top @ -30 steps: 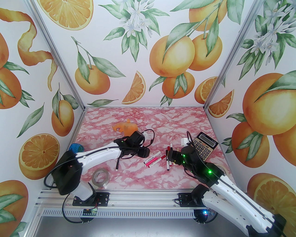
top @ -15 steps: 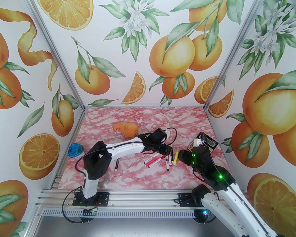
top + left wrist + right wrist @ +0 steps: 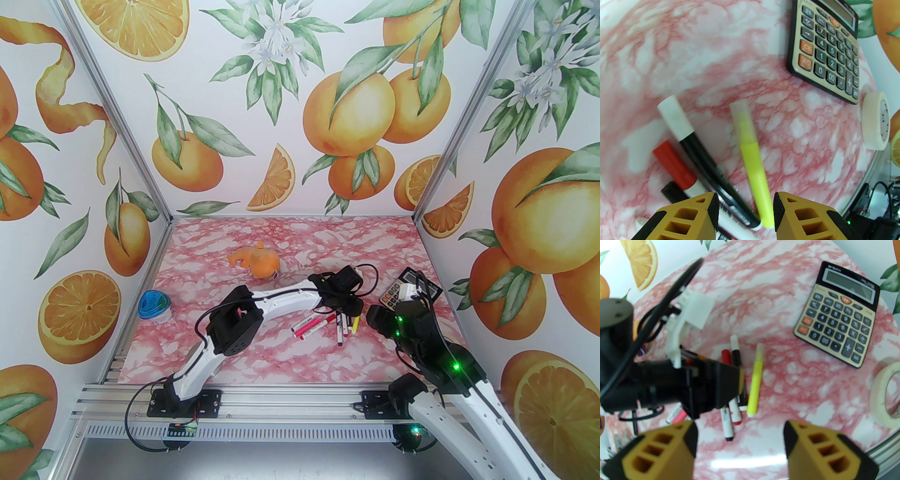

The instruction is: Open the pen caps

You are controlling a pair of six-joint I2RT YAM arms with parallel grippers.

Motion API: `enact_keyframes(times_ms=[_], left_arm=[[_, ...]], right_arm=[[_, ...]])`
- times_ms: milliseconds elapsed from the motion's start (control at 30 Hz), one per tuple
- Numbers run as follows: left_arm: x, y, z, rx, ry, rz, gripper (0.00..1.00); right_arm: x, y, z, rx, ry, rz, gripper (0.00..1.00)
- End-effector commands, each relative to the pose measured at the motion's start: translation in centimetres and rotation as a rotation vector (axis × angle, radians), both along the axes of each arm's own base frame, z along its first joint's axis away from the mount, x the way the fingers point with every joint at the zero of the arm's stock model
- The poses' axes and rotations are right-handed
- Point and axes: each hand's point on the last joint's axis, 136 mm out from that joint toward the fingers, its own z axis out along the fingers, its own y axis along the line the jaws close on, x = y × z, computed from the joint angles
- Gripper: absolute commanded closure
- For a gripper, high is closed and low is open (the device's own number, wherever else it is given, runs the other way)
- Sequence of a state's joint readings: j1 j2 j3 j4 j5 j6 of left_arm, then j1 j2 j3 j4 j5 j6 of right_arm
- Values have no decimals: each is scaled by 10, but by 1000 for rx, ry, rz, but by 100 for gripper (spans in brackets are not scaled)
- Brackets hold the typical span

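In the top view my left gripper [image 3: 350, 309] is low over the pens [image 3: 307, 326] in the middle of the counter [image 3: 281, 370]. My right gripper [image 3: 375, 318] is just beside them, in front of the calculator [image 3: 415, 283]. I judge that the step in hand is reaching for one pen, before any pulling.

In the left wrist view the left gripper [image 3: 744, 208] is partly open and holds nothing. The near end of the yellow pen [image 3: 752, 164] lies on the counter between its jaws, closer to the right one. Its pale cap [image 3: 740, 112] is on and points away from me. A black pen [image 3: 710, 164] lies just to the left.

In the right wrist view the right gripper [image 3: 740, 436] is wide open and empty, with the yellow pen ahead of it and apart. Next, I think the left gripper must close on the yellow barrel alone, not the black pen, and lift it. Then the right one must take the cap and pull straight along the pen.
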State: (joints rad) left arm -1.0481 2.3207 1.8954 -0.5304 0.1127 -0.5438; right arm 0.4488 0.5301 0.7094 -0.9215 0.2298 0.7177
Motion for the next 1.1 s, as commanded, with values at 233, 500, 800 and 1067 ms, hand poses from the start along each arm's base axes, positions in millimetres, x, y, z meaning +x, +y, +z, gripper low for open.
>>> enact_keyframes(times_ms=[233, 500, 800, 1067], left_arm=[[7, 8, -16, 125, -31, 27, 57], [8, 5, -22, 144, -34, 29, 57], [8, 3, -26, 155, -38, 19, 60], [14, 4, -31, 217, -75, 5, 63]], right_arm=[[0, -4, 1, -5, -6, -16, 35], [-1, -4, 1, -1, -11, -17, 34], [-1, -4, 0, -2, -12, -13, 35], [-1, -4, 1, -1, -14, -14, 34]])
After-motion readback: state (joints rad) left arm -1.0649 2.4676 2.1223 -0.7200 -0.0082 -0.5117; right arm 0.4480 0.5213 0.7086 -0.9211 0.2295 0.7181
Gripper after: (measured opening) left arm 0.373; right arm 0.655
